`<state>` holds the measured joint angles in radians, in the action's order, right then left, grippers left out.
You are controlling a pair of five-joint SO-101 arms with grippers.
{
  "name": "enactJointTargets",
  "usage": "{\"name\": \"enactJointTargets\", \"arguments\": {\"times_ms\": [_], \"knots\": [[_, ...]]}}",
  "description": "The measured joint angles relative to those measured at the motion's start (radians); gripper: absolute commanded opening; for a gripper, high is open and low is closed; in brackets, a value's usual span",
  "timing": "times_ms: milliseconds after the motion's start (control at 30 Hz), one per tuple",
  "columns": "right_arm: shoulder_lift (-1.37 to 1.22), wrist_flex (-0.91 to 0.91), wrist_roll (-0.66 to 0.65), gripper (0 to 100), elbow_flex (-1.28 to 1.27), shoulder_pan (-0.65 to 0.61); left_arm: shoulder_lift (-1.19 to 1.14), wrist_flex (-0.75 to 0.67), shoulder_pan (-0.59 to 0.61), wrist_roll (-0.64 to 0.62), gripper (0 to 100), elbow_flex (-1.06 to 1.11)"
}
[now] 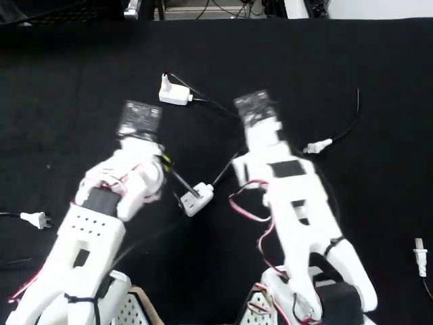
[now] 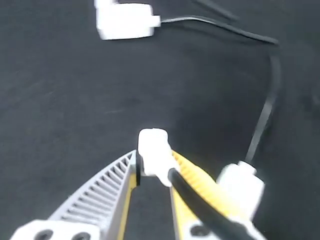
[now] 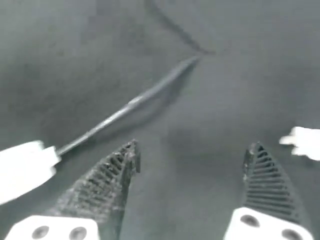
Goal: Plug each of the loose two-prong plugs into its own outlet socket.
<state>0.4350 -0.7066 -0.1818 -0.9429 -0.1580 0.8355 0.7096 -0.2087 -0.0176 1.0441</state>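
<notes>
The high camera looks steeply down over the black table (image 1: 67, 68) from above the arms' bases, facing away from them. Each wrist camera sits low and close, looking out along its own fingers — the left gripper (image 2: 150, 167) clamped on a plug (image 2: 151, 142), the right gripper (image 3: 194, 150) spread. The left wrist and high views share the white adapter (image 2: 125, 22).

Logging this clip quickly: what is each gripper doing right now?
Left gripper: closed on a white plug.
Right gripper: open, holding nothing.
</notes>
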Motion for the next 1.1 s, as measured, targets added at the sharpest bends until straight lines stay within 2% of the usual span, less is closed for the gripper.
{"name": "enactJointTargets", "arguments": {"times_ms": [100,300,500,700,833,967,1100], "knots": [[0.0,-0.041,-0.002,33.9,0.005,-0.075,0.0,0.008,0.101,-0.029,3,-0.002],[-0.002,-0.054,0.066,33.9,0.048,-0.114,0.0,0.051,0.252,-0.031,3,-0.002],[-0.169,-0.095,0.203,33.6,0.166,-0.112,0.0,0.052,0.269,-0.031,3,-0.002],[-0.508,-0.238,0.236,33.5,0.443,-0.112,0.0,0.035,0.272,-0.028,3,0.021],[-0.637,-0.278,0.258,25.4,0.557,-0.112,0.0,-0.018,0.272,-0.028,3,0.058],[-0.683,-0.282,0.259,14.0,0.618,-0.114,0.0,-0.025,0.27,-0.028,3,0.064],[-0.717,-0.261,0.259,6.8,0.638,-0.112,0.0,-0.031,0.264,-0.028,3,0.064]]}}
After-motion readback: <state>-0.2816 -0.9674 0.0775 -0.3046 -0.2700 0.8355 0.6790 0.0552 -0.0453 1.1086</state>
